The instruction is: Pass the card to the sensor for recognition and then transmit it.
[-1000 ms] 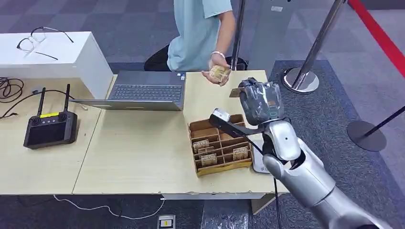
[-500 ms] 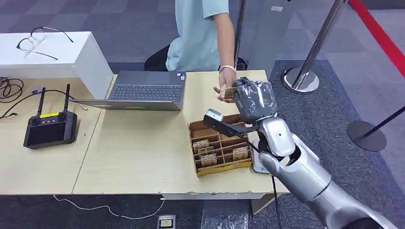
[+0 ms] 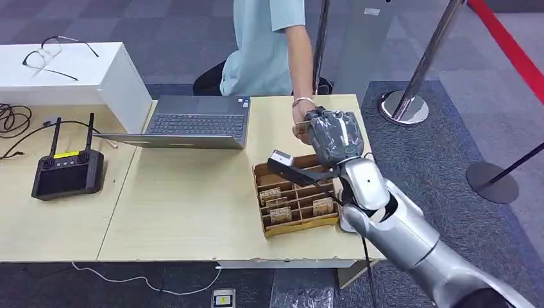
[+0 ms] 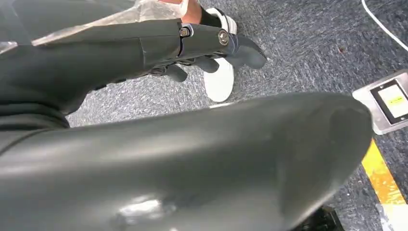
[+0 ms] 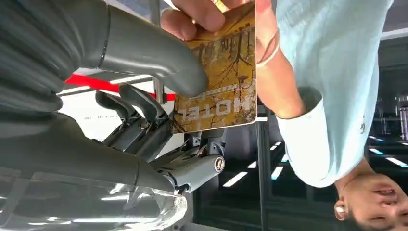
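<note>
So the right hand (image 5: 120,91) pinches the card (image 5: 223,77) between thumb and fingers, up over the table's (image 3: 192,205) far edge, and a person's hand (image 5: 202,14) grips the card's other end. Left hand (image 4: 202,43) has its fingers curled, holding nothing.

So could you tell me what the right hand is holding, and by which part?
The right hand pinches the hotel card at one long edge; a person's hand grips its far end.
</note>
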Controlling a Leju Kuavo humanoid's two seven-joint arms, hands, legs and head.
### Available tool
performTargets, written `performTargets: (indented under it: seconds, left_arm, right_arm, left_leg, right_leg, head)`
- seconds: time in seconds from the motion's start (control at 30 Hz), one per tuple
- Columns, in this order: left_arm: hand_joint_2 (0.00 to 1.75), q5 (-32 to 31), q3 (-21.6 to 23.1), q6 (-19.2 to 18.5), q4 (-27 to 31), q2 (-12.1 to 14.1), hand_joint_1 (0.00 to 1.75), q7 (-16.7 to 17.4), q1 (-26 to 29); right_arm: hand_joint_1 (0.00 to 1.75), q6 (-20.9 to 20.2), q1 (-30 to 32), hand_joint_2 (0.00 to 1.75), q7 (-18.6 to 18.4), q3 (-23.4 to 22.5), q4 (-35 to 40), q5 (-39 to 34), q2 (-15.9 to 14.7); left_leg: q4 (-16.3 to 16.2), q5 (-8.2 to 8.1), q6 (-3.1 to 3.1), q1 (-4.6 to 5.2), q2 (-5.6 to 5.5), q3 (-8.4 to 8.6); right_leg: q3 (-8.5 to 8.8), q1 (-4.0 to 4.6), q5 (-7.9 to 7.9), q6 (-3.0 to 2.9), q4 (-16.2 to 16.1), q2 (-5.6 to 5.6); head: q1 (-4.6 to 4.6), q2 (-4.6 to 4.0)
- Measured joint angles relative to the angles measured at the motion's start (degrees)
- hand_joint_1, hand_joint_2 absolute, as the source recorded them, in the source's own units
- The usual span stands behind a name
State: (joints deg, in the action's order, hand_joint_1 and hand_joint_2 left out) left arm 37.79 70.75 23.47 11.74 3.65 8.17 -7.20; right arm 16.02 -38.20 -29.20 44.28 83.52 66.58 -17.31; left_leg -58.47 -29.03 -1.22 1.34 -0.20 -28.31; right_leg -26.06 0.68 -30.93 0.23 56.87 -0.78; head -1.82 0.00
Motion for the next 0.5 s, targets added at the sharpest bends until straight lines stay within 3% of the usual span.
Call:
performTargets:
  seconds: [0.13,0.17,0.2,0.5]
  left_arm:
    - [0.00,0.0,0.0,-0.1,0.0,0.0,0.00,0.0,0.0]
    - [0.00,0.0,0.0,-0.1,0.0,0.0,0.00,0.0,0.0]
    - [0.00,-0.1,0.0,0.0,0.0,0.0,0.00,0.0,0.0]
    - [0.00,-0.3,0.0,-0.4,0.0,0.5,0.00,0.3,0.0]
  right_arm:
    - [1.75,0.1,-0.6,1.75,0.5,0.8,-0.9,0.0,0.7]
    - [1.55,0.2,-0.7,1.75,0.6,1.0,-1.2,0.0,0.9]
    - [0.00,0.3,-0.7,1.75,0.7,1.1,-1.5,0.0,1.1]
    - [0.00,1.9,1.5,1.75,-1.1,1.7,-2.3,2.7,0.9]
  left_leg:
    - [0.0,0.00,0.00,0.00,0.00,-0.01]
    - [0.0,0.00,0.00,0.00,-0.01,0.00]
    - [0.0,0.00,0.00,-0.01,-0.01,-0.01]
    - [0.0,0.00,0.00,-0.01,0.00,0.00]
  right_leg:
    - [-0.02,0.00,0.00,0.00,0.0,0.00]
    - [-0.02,0.00,0.00,0.00,0.0,0.00]
    - [-0.02,0.00,0.00,0.00,0.0,0.00]
    - [-0.05,0.00,0.00,0.00,0.0,0.00]
  head:
    - [0.00,0.00]
    - [0.00,0.00]
    - [-0.02,0.00]
    - [0.00,0.00]
